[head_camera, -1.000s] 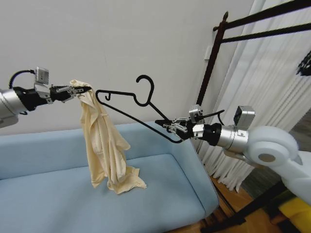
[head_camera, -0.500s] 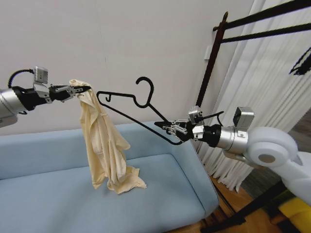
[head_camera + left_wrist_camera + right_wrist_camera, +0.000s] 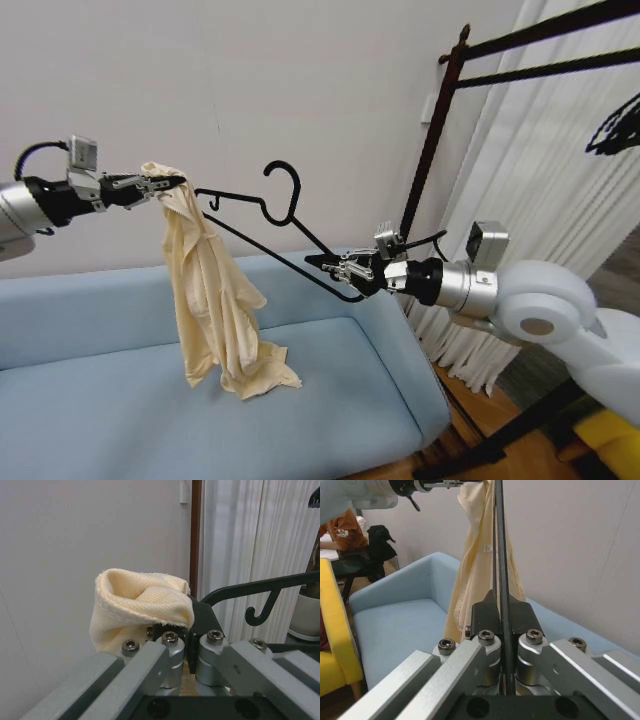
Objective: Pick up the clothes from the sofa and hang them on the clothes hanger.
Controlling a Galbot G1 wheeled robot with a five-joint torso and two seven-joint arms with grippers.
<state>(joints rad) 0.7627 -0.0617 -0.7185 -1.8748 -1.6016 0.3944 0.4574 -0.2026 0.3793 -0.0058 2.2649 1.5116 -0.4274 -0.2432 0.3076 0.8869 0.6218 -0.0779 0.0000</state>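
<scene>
Plainly, the dressing-the-hanger step was in hand. At about nine o'clock in the head view, the left gripper (image 3: 166,183) reached in level from the left, its jaws pinched tight on a bunched fold at the top of the cream cotton garment (image 3: 212,300). The left wrist view showed that fold puffed up over the closed fingertips. From there the garment hung straight down toward six o'clock, and its lowest folds seemed to rest on the seat of the pale-blue fabric sofa (image 3: 90,410).

Just at the three o'clock side of the pinch sat one end of the black wire hanger (image 3: 262,249), hook uppermost. Whether that end was already inside the cloth or only touching it, I could not tell. The hanger ran down toward four o'clock to the right gripper (image 3: 336,268), whose jaws were closed on its far end, the thin rod clamped between them in the right wrist view.

At one o'clock, well apart from both arms, stood the dark wooden clothes rack (image 3: 432,140).

My judgement: the garment was lifted but not yet on the hanger. The next move called for feeding the hanger's near end into the neck opening while the left gripper kept that opening taut, since loose cloth could let the end slide past.
</scene>
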